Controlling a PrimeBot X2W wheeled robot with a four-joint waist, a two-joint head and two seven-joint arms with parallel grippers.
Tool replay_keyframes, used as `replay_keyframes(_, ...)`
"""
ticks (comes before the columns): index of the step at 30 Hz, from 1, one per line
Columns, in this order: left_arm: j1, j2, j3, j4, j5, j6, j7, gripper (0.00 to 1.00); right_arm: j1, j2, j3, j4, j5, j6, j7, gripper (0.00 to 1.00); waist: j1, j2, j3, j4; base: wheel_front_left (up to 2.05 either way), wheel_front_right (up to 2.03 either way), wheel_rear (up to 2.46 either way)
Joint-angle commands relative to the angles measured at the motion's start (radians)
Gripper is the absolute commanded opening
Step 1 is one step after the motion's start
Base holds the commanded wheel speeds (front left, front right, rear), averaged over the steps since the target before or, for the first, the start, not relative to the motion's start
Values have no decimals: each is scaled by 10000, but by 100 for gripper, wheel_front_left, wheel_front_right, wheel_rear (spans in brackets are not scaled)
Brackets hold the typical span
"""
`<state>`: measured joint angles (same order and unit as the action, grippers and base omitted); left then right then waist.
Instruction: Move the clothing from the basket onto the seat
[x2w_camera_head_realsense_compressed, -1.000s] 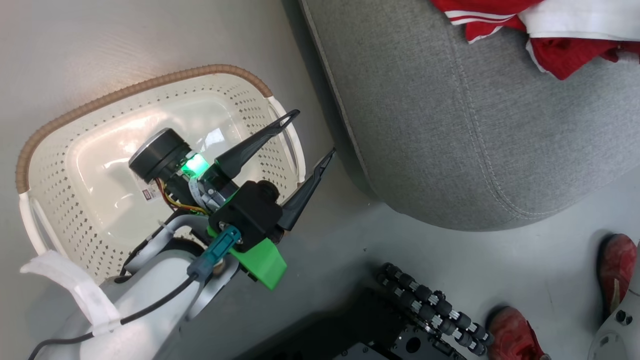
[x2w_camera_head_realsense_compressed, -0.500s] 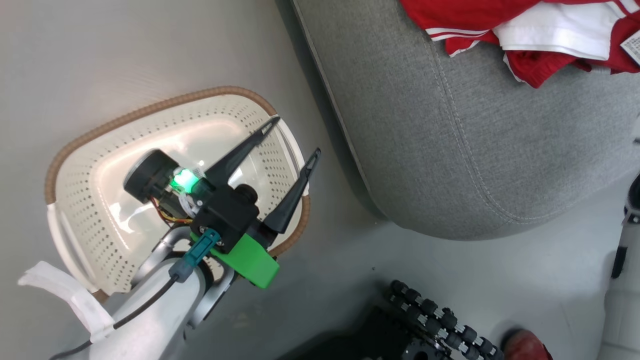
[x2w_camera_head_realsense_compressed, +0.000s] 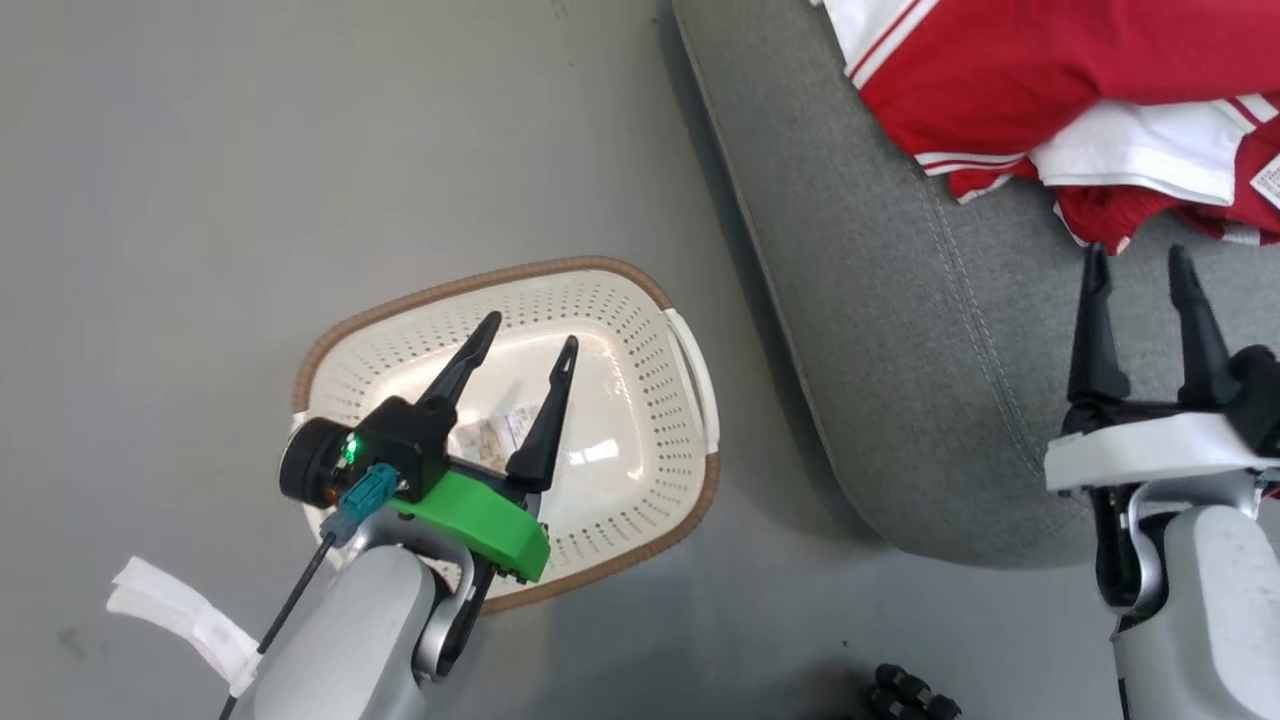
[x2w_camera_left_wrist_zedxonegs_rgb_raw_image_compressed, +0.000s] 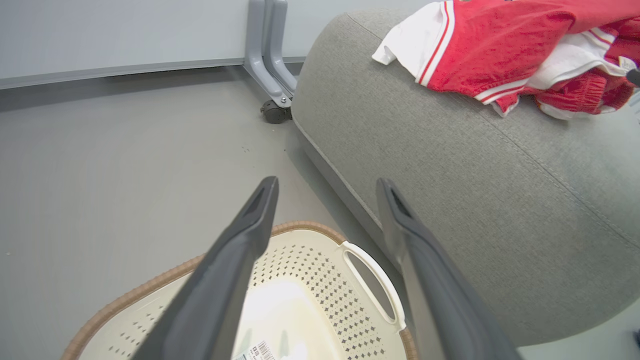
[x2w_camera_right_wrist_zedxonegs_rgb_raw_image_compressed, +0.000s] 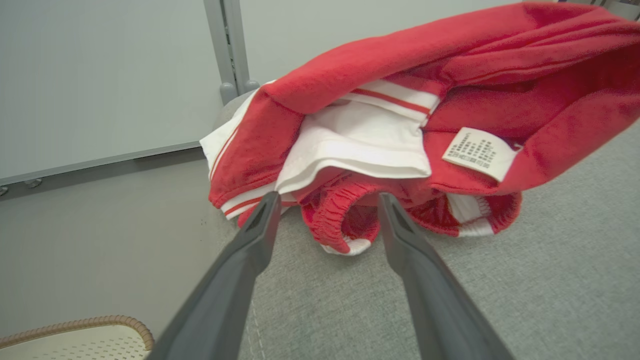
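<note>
1. Red fabric with white trim, the clothing (x2w_camera_head_realsense_compressed: 1010, 90), is lying heaped on the grey seat (x2w_camera_head_realsense_compressed: 900, 350), toward its far side. The basket (x2w_camera_head_realsense_compressed: 640, 420) is holding just a label sticker (x2w_camera_head_realsense_compressed: 495, 435), so the transfer is judged complete.
2. The left claw (x2w_camera_head_realsense_compressed: 531, 330) is hovering over the basket with fingers spread and nothing in them. This placement is suiting a final check of the container.
3. The right claw (x2w_camera_head_realsense_compressed: 1138, 251) is hovering above the seat just short of the heap, released and empty, tips aiming at the garments.
4. The heap's long axis is running left to right across the head view. In the right wrist view, the elastic waistband (x2w_camera_right_wrist_zedxonegs_rgb_raw_image_compressed: 345, 220) is facing the claw.
5. The basket is standing on the floor beside the seat, long axis left to right, one white handle (x2w_camera_head_realsense_compressed: 695, 375) pointing seatward.
</note>
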<state>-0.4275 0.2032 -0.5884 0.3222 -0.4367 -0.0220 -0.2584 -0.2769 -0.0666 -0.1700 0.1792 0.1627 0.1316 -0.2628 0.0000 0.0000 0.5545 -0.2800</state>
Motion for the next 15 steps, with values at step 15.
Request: replay_keyframes(15,3321,-1380,4555,-1201,1555,-402,-57,100,1552,-40,2156,-624,-499,-18,-28,100,0,0,-3966,3294,0,0,0)
